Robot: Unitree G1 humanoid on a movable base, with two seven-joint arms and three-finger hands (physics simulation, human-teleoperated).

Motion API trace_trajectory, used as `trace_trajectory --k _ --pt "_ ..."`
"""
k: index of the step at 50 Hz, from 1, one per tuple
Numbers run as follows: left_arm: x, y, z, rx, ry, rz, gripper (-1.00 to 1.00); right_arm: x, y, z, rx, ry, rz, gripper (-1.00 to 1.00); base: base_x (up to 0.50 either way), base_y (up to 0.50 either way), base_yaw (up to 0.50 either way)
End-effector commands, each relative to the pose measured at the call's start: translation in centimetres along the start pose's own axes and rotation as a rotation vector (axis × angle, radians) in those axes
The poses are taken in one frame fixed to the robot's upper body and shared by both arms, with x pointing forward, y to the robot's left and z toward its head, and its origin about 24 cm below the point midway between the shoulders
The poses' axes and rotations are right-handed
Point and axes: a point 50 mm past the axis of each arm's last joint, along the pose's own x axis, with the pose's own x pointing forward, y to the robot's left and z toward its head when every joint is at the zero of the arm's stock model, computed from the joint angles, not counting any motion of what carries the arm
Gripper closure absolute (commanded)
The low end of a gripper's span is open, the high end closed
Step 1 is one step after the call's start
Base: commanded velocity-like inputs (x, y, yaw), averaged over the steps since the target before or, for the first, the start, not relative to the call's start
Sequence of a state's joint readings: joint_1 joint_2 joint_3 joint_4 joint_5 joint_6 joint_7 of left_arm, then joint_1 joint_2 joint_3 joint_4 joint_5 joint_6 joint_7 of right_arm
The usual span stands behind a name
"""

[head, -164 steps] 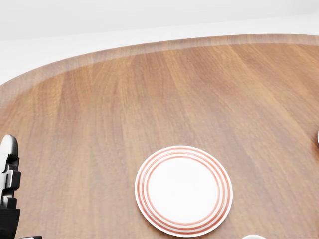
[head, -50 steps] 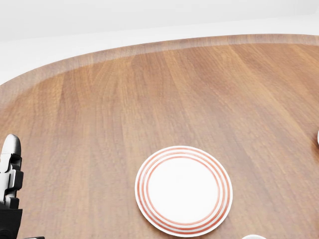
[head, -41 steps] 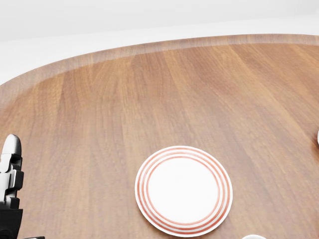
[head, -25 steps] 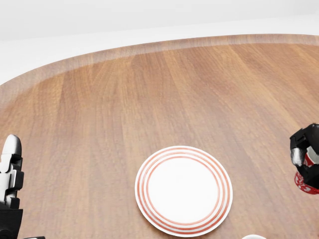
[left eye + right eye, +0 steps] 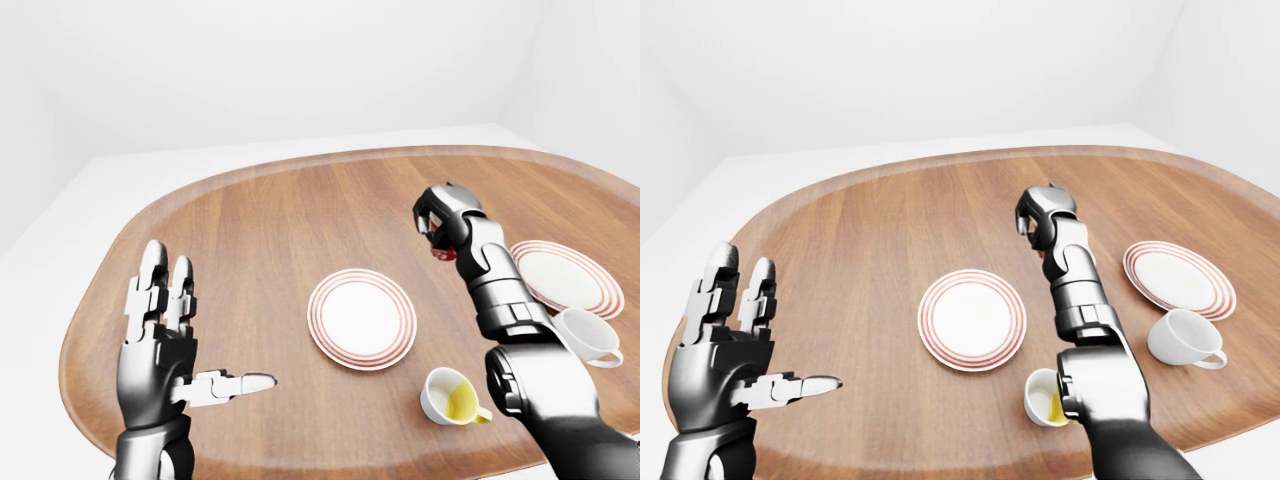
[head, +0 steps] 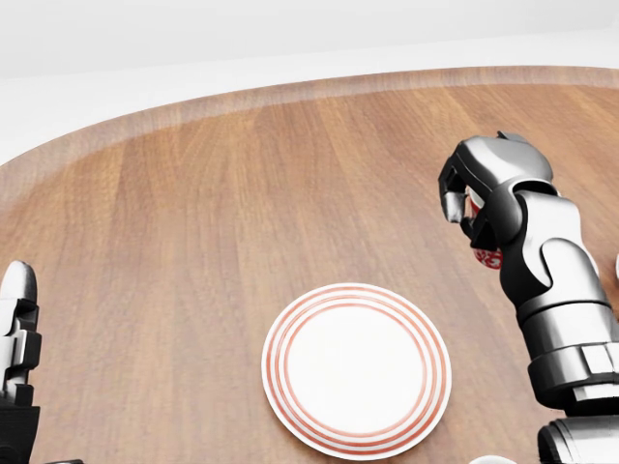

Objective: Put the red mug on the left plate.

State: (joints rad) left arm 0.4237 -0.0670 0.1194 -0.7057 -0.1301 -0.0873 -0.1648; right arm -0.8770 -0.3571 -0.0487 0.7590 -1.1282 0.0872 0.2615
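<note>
Right hand [image 6: 476, 198] is clamped on the red mug [image 6: 486, 253], held right of the left plate [image 6: 356, 369]; its white markings are unreadable. Left hand [image 5: 160, 340] has fingers spread.

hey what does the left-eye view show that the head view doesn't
Only the left-eye view shows the right plate, the white cup beside it, the cup with yellow inside, and the whole left hand, its fingers spread open and holding nothing.

Only the head view gives a close look at bare red patches of the red mug under the gripping fingers.

Both show the wooden table, the left plate with nothing on it, and the right hand closed on the mug, up and right of that plate.
</note>
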Motion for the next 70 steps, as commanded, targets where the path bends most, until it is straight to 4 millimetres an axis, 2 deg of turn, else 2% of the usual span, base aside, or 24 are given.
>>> trace_trajectory --k 1,6,12,18,28,32,47,57,70 --pt "0.0 0.1 0.1 -0.001 -0.004 0.001 -1.00 1.7 0.8 5.6 -0.010 -0.080 0.034 1.00 0.00 0.00 0.00" --pt "0.1 0.0 0.3 0.002 -0.016 0.002 -1.00 1.7 2.1 8.4 0.007 -0.164 0.051 1.00 0.00 0.00 0.00" --pt "0.2 -0.1 0.2 0.006 -0.012 0.000 -1.00 1.4 3.3 10.0 0.034 -0.223 0.053 1.00 0.00 0.00 0.00" --pt "0.2 0.0 0.2 0.005 -0.013 0.002 -1.00 0.6 6.0 11.4 0.049 -0.282 0.089 1.00 0.00 0.00 0.00" --pt "0.4 -0.2 0.0 0.007 -0.011 -0.001 -1.00 -0.4 9.2 11.9 0.110 -0.303 0.093 1.00 0.00 0.00 0.00" --pt "0.4 0.0 -0.1 0.004 -0.007 0.001 -1.00 -1.0 11.2 11.6 0.139 -0.283 0.142 1.00 0.00 0.00 0.00" --pt "0.4 0.0 -0.5 0.002 0.006 0.000 -1.00 -2.4 15.2 9.9 0.233 -0.202 0.267 1.00 0.00 0.00 0.00" --pt "0.5 -0.2 -0.7 0.003 0.011 -0.006 -1.00 -3.2 16.8 9.9 0.297 -0.174 0.305 1.00 0.00 0.00 0.00" --pt "0.7 0.0 -0.7 -0.001 0.009 -0.003 -1.00 -3.6 17.2 10.5 0.350 -0.158 0.259 1.00 0.00 0.00 0.00"
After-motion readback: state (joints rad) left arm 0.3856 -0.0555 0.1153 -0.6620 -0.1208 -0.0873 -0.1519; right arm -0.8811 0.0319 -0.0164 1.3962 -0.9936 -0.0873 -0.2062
